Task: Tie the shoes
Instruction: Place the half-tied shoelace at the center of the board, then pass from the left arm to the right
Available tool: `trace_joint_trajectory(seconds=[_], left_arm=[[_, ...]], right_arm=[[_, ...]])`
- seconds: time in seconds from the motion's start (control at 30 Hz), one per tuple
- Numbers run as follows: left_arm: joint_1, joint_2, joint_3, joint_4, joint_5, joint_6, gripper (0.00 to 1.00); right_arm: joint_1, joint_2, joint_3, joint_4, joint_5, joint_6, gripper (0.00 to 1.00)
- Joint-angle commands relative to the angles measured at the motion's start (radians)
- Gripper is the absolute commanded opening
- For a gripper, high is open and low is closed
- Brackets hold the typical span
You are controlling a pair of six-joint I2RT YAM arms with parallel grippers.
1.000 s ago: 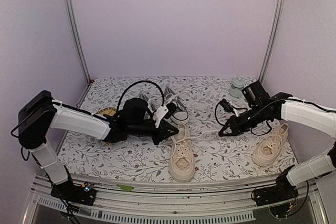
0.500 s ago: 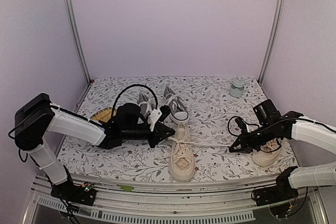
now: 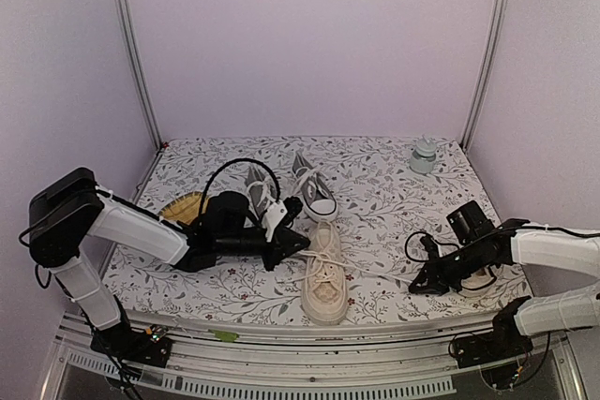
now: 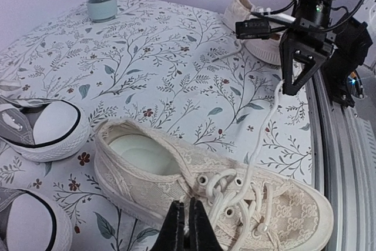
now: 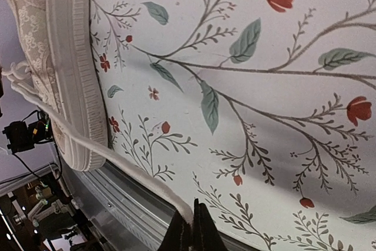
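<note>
Four shoes spread over the table (image 3: 394, 203)
Near centre, one large shoe (image 3: 324, 280); just behind it, the small pair (image 3: 317, 192) side by side; far right, the other large shoe (image 4: 238, 10); lace (image 3: 375, 272) stretched rightward from the centre shoe; jar (image 3: 424, 155) at back right

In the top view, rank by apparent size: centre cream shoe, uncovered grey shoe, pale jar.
Largest: centre cream shoe
Then: grey shoe
Smallest: pale jar
The jar sits farthest back, so it looks smaller still.

We see white shells on the left arm (image 3: 131, 225) and right arm (image 3: 558, 248), black joints, looping black cables (image 3: 228, 169), and a black wedge-shaped left claw (image 3: 298, 243) and right claw (image 3: 419, 285).
</note>
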Motion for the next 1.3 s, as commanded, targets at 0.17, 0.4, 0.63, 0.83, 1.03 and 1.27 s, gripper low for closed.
trace_joint_trajectory(seconds=[0.17, 0.4, 0.63, 0.83, 1.03, 1.27], left_arm=[[-0.003, 0.003, -0.036, 0.113, 0.048, -0.001, 0.0], [-0.003, -0.005, -0.063, 0.162, 0.06, -0.009, 0.0], [-0.002, -0.009, -0.065, 0.162, 0.053, -0.009, 0.0], [-0.002, -0.015, -0.068, 0.162, 0.048, 0.002, 0.0], [-0.003, -0.012, -0.064, 0.159, 0.047, 0.006, 0.0], [-0.003, -0.019, -0.072, 0.157, 0.047, 0.021, 0.0]], right_arm=[[-0.006, 0.099, 0.153, -0.041, -0.001, -0.095, 0.5], [0.115, 0.171, 0.379, 0.01, 0.089, -0.253, 0.52], [0.302, 0.472, 0.589, 0.18, 0.0, -0.464, 0.39], [0.311, 0.575, 0.605, 0.227, -0.093, -0.528, 0.39], [0.322, 0.624, 0.606, 0.271, -0.115, -0.525, 0.36], [0.324, 0.668, 0.63, 0.258, -0.121, -0.54, 0.13]])
